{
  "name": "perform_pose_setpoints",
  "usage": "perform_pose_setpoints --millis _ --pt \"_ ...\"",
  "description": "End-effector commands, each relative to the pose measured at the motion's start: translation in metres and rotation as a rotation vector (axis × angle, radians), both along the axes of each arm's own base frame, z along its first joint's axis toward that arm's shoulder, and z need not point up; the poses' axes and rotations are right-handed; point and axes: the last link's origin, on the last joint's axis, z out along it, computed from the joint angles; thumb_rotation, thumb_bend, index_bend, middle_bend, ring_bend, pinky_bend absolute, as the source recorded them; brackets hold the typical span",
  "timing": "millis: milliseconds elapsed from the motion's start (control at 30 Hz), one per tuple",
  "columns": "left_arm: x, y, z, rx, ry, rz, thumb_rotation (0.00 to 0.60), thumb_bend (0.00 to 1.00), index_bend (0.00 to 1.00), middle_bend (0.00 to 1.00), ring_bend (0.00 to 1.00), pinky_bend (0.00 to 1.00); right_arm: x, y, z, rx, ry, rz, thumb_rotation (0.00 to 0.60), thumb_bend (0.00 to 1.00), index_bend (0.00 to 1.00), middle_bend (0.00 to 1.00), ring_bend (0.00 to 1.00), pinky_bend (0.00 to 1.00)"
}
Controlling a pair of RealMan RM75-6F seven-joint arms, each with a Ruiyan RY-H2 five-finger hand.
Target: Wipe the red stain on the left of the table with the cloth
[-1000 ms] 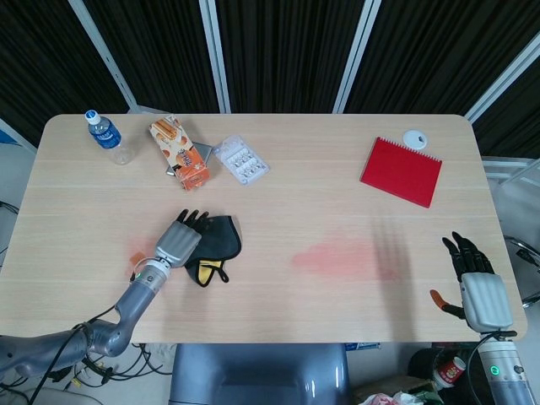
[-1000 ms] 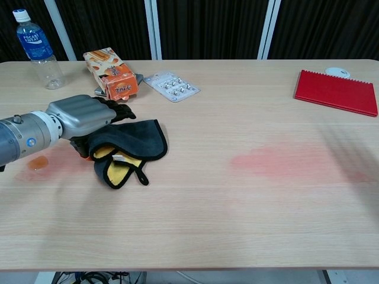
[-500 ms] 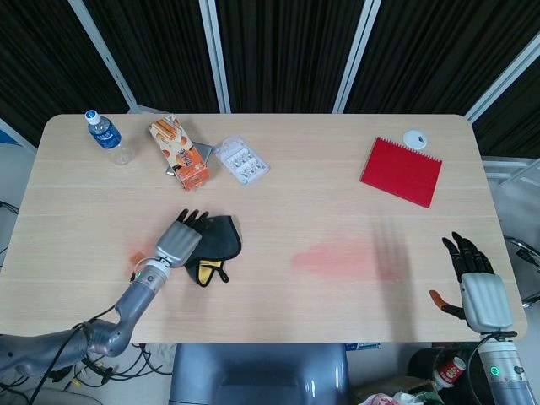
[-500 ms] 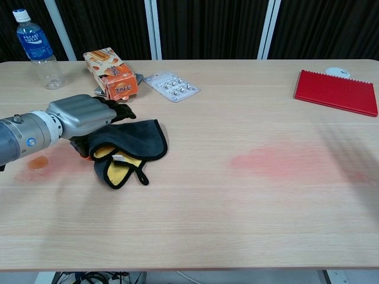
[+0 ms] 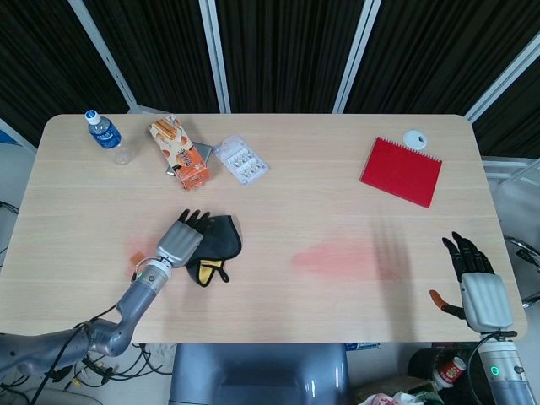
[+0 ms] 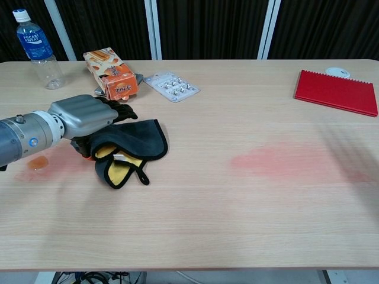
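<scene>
A black cloth [image 5: 219, 238] with a yellow underside [image 6: 139, 141] lies crumpled left of the table's middle. My left hand [image 5: 179, 239] lies over the cloth's left part, fingers stretched across it and thumb tucked at its near edge [image 6: 83, 116], not yet gripping it. The small red stain [image 5: 137, 254] sits just left of the hand, beside my wrist [image 6: 37, 164]. My right hand [image 5: 477, 287] hangs off the table's front right edge, fingers apart and empty; the chest view does not show it.
A larger pale red smear [image 5: 337, 257] spreads right of centre [image 6: 278, 160]. At the back stand a water bottle [image 5: 106, 135], an orange snack box [image 5: 180, 153] and a blister pack [image 5: 241, 160]. A red notebook [image 5: 402, 171] and a white disc [image 5: 414, 138] lie at the back right.
My left hand has hardly moved; the cloth's folds barely shifted. The right hand has not moved.
</scene>
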Motion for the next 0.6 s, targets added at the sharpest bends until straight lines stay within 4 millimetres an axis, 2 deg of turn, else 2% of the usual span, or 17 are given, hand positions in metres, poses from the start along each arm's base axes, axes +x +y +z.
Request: perform_pose_setpoints --millis 33,167,267,367,533,600 --pt "-0.0004 0.0002 -0.0002 -0.001 0.002 0.002 0.600 0.20 0.06 0.00 0.00 0.09 -0.0001 0.0000 0.0001 0.000 0.000 0.000 0.600 0.16 0.00 0.00 0.00 0.14" --pt "-0.0018 0.0007 -0.0010 -0.002 0.008 0.006 0.600 0.20 0.08 0.00 0.00 0.11 -0.0001 0.0000 0.0000 0.000 0.000 -0.001 0.600 0.15 0.00 0.00 0.00 0.14" --pt "-0.0025 0.0011 -0.0014 -0.002 0.010 0.009 0.600 0.21 0.16 0.06 0.04 0.19 0.0000 -0.0001 -0.0001 0.001 0.000 0.000 0.600 0.15 0.00 0.00 0.00 0.14" --pt "-0.0027 0.0013 -0.0022 0.000 0.012 0.008 0.600 0.28 0.28 0.20 0.16 0.31 -0.0001 0.0000 -0.0002 0.001 -0.001 -0.002 0.600 0.16 0.00 0.00 0.00 0.14" --pt "-0.0024 0.0009 -0.0039 0.008 0.013 -0.011 0.600 0.42 0.51 0.49 0.41 0.53 0.0000 -0.0001 -0.0002 0.001 -0.001 -0.001 0.600 0.16 0.00 0.00 0.00 0.14" --pt "-0.0029 0.0008 -0.0038 0.015 0.013 -0.021 0.600 0.45 0.56 0.56 0.47 0.58 0.0000 0.0001 -0.0003 0.002 -0.001 -0.002 0.600 0.16 0.00 0.00 0.00 0.14"
